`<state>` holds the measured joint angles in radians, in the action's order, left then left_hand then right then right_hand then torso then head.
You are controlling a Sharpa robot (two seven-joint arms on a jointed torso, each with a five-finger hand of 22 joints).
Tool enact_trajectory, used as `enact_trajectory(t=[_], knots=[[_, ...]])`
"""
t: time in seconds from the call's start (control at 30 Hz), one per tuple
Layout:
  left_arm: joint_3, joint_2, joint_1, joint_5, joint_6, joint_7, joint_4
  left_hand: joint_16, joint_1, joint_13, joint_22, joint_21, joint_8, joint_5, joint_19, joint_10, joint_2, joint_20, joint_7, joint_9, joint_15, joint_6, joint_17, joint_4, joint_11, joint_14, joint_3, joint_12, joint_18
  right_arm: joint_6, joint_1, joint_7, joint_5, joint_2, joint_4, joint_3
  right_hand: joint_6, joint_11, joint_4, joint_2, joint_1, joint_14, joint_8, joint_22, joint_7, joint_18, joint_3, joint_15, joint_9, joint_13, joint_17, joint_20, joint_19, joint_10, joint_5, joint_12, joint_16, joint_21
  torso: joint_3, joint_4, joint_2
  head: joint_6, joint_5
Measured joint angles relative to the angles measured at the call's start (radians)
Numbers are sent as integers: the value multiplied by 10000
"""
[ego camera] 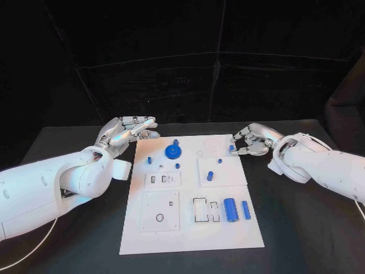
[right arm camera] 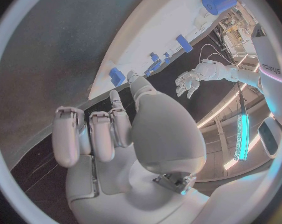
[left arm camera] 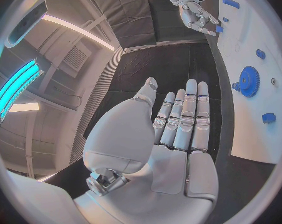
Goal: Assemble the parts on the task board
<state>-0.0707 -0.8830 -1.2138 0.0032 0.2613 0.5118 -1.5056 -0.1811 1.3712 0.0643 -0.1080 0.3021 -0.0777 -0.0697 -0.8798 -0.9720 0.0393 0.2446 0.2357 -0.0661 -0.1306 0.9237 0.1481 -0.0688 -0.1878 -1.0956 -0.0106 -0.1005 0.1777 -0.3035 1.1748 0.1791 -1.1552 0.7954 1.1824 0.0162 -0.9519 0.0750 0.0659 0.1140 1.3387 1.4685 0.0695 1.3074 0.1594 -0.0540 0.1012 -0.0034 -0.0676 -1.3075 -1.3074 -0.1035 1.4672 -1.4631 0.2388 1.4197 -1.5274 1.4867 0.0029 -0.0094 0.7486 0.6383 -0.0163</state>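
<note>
Centrally on the black table lies the white rectangular task board, small blue plastic parts scattered over it. Left hand and right hand hover at its far corners, the left partly open and the right with its fingers curled, holding nothing.

A black counter carries the scene, and black curtains hang behind it as a backdrop. Above the curtains, a pale ceiling holds a long strip light and a ventilation grille.
</note>
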Motion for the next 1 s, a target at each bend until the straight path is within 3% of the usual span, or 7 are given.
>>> enact_trajectory(t=[1.0], knots=[[-1,18,2,0,-21,-9,63,0,0,1,-2,0,0,0,0,0,0,0,0,0,0,0,-3,29,0,0,29,0,-1,462,-27,20,42,-322,-449,-3,-391,-23,-482,-453,453,0,110,0,-40,0,288,0,-32,0,1,0,0,-23,-86,47,0,0,-2,-6,-10,68,-34]])
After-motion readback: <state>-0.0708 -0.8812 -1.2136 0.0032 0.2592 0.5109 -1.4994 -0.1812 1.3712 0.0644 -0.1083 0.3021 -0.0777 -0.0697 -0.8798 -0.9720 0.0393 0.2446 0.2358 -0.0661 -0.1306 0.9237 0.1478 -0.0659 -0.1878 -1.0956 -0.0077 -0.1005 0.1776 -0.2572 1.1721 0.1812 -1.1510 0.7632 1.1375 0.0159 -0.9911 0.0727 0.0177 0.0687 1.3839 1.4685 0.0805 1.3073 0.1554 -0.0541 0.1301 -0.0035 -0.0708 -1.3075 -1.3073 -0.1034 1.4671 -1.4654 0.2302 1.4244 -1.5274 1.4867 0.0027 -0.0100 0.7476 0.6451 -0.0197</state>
